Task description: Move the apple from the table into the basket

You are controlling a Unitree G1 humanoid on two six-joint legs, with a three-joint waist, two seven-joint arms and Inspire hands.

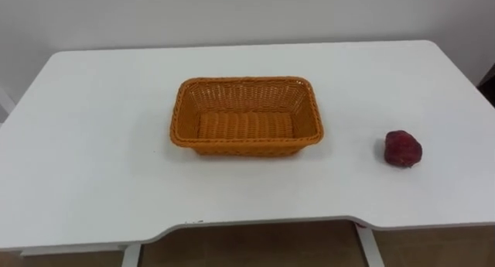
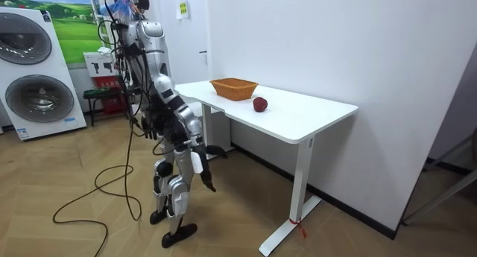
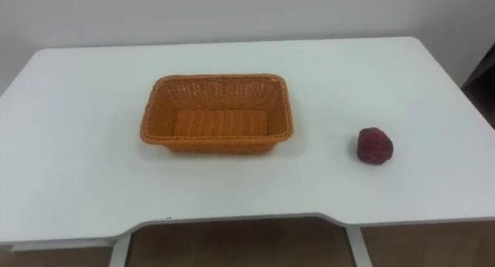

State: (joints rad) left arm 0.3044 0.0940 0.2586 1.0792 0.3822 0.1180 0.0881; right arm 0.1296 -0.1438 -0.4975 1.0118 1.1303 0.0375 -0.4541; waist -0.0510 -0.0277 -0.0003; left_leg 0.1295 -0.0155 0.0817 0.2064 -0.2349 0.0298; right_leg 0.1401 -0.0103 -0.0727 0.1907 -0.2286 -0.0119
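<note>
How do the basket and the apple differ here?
The basket is orange, woven, rectangular; the apple is dark red and rounded. The basket is far larger than the apple. The basket sits mid-table, the apple toward the robot's right. Both rest on the white table, apart.

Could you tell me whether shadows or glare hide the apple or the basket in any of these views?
Left eye view: soft, even light; the apple throws only a faint shadow on the white table, and the basket shows no glare inside. Room view: the table is brightly lit on top, shaded beneath, and both stand out clearly.
</note>
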